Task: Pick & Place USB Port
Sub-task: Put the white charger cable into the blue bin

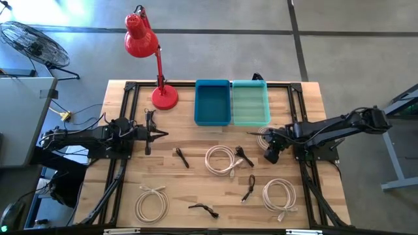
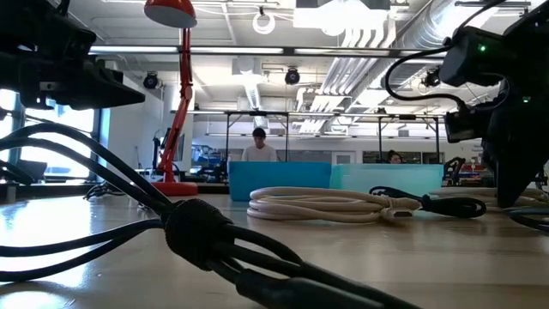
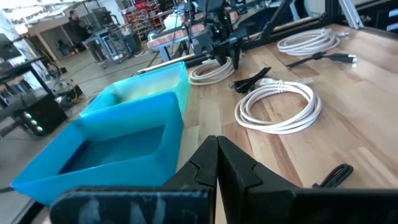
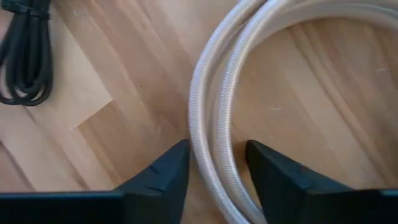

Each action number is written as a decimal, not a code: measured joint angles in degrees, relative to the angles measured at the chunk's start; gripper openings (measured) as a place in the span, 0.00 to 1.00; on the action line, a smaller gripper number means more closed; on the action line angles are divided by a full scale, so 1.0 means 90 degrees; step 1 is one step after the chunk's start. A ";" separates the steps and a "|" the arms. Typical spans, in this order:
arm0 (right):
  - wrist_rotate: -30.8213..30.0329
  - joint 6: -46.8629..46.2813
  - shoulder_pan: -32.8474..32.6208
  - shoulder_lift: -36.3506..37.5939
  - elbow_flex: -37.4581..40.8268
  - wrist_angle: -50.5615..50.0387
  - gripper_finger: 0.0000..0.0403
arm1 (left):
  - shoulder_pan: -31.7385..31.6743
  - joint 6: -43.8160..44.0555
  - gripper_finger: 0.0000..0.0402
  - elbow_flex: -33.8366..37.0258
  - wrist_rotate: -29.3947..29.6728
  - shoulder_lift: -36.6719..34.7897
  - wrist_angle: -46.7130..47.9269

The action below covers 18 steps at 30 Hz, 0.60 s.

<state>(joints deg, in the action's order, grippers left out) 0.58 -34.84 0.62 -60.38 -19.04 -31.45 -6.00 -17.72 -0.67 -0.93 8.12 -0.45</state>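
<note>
High view: my right gripper (image 1: 272, 154) sits over the coiled white round cable (image 1: 267, 135) at the table's 3 o'clock, far closer than my left gripper (image 1: 157, 135), pressed together at 9. Right wrist view: spread fingers (image 4: 163, 174) straddle the cable strands running lengthwise between them, not yet pinching.

Red lamp (image 1: 145, 46), blue bin (image 1: 213, 103) beside teal bin (image 1: 251, 103), white cable coils (image 1: 221, 159), pale wood-grain worktop (image 1: 196, 189).

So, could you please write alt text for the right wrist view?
The right gripper straddles a white cable coiled on the wooden table, one finger on each side. A bundled black cable lies apart.
</note>
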 joint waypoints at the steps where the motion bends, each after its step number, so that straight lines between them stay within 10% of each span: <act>1: -0.0037 -0.0013 0.0001 0.0000 0.0003 -0.0007 0.30 | 0.0000 0.0062 0.00 0.0000 -0.0004 -0.0002 0.0000; 6: -0.0193 -0.0057 0.0007 -0.0004 0.0009 0.0061 0.08 | 0.0000 0.0224 0.00 0.0000 -0.0165 -0.0002 -0.0027; 18: -0.0253 -0.0121 0.0010 -0.0010 0.0009 0.0148 0.08 | 0.0000 0.0170 0.17 -0.0300 -0.0285 -0.0001 -0.0148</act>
<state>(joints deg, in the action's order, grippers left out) -1.71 -35.93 0.71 -60.47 -18.96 -30.11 -6.00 -16.19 -3.37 -3.49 8.11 -1.78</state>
